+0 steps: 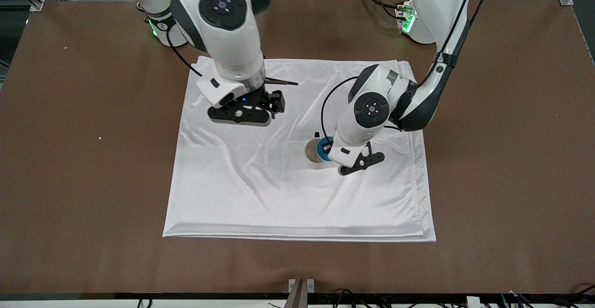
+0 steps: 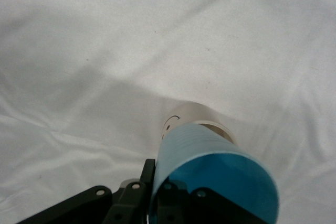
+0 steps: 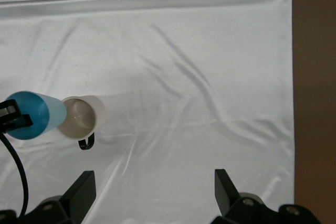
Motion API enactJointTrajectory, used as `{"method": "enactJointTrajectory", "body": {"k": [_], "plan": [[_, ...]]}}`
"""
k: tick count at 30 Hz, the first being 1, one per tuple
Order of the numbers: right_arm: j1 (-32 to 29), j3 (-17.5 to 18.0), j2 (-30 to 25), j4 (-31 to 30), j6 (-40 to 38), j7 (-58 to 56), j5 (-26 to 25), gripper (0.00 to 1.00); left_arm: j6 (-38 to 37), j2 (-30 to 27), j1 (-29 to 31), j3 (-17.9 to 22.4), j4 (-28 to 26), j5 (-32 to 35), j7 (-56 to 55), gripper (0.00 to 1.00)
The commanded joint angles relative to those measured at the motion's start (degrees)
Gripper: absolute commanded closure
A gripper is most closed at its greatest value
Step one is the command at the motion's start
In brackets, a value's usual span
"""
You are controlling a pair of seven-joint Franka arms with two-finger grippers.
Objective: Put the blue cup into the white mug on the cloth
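Left gripper holds blue cup over white mug — tilted.

the cloth is shiny, smooth white fabric with soft wrinkles. the blue cup looks like smooth plastic. the white mug looks glossy and hard. the table is matt brown.
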Motion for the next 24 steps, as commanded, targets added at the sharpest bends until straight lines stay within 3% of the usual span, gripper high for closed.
{"method": "enactJointTrajectory", "body": {"k": [1, 10, 24], "plan": [[-5.41, 0.65, -10.58, -10.41, 0.27, -8.36, -0.48, 0.0, 0.5, 0.53, -0.16, -1.15, 0.6, -1.17, -0.91, 1.0], [-14.55, 0.65, -19.73, -18.07, 0.19, -23.13, -0.57, 0.0, 2.52, 2.19, -0.86, -1.33, 0.51, -1.17, -0.91, 1.0], [-26.95, 0.74, -20.7, -20.62, 1.06, -35.88, 0.04, 0.0, 4.28, 4.39, -1.13, -1.33, 0.51, -1.17, -0.47, 1.0]]}}
